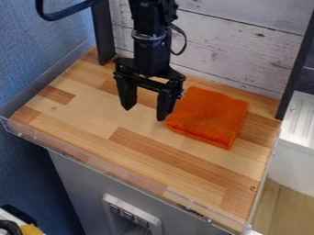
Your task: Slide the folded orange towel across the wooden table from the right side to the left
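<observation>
A hand could pass over the wooden counter [92, 119] toward the low clear rim [110, 171] in front. The orange cloth [208, 117] lies just beside the gripper [144, 114]; the plank wall [245, 50] blocks the back.

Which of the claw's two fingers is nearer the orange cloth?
The finger on the picture's right, beside the orange cloth; the other finger hangs farther left.

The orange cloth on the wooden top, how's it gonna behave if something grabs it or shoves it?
The orange cloth will probably be floppy and sag when lifted, since its edges look soft and it lies folded. Its fuzzy surface suggests it won't be slippery. Lying flat on the wooden top, it seems unlikely to roll or tip.
</observation>
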You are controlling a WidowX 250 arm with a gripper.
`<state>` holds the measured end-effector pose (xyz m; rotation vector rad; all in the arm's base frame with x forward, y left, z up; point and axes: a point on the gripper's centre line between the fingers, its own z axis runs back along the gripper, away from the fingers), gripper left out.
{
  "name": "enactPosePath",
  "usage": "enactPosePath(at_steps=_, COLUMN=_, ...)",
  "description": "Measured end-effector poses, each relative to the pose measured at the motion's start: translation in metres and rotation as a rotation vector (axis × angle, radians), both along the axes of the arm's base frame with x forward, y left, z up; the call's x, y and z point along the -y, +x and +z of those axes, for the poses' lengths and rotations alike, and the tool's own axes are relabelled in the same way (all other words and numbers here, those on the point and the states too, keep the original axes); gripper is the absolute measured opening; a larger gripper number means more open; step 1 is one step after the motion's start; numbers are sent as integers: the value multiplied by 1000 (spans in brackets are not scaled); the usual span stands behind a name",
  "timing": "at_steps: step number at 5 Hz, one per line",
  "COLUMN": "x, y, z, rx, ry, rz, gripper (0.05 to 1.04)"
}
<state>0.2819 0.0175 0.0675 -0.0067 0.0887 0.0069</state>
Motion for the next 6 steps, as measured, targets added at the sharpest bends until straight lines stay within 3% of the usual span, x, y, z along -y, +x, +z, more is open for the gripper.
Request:
enactPosePath(at_steps=1, x=5, y=6, z=-3, rx=-6, ry=-7, rz=-42, gripper=997)
enactPosePath(at_steps=4, x=36, y=50, z=-1, rx=91, ry=-12, rz=-280, gripper=999)
enactPosePath(at_steps=6, x=59, y=70, z=3, rx=116, ry=-6, rz=-415, gripper=999)
